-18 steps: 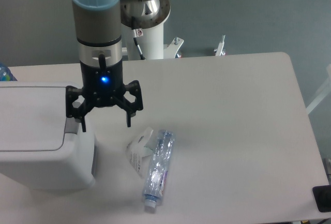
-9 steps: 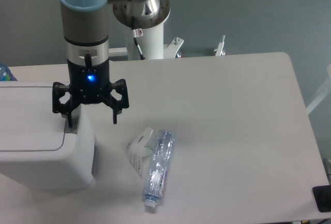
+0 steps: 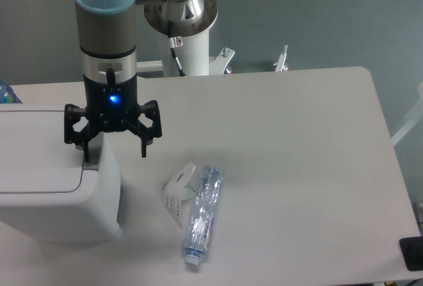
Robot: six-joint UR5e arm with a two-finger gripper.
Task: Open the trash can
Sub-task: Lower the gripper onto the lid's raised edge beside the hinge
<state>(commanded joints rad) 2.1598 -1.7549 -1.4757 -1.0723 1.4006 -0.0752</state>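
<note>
The trash can point(image 3: 46, 187) is a large boxy white bin at the left edge of the table, with a flat lid lying shut and a grey push tab point(image 3: 90, 162) on its right edge. My gripper point(image 3: 113, 152) is open and hangs over the can's right edge. Its left finger point(image 3: 84, 148) stands right at the grey tab, and its right finger point(image 3: 143, 146) hangs over the table beside the can. Whether the left finger touches the tab cannot be told.
A clear plastic bottle point(image 3: 201, 214) lies on the table right of the can, with a crumpled white label point(image 3: 177, 189) beside it. The arm's white base point(image 3: 185, 35) stands behind the table. A dark object point(image 3: 411, 253) sits at the bottom right corner.
My gripper has moved slightly left over the can's right edge, and its left finger is still by the grey tab. The lid stays shut.
</note>
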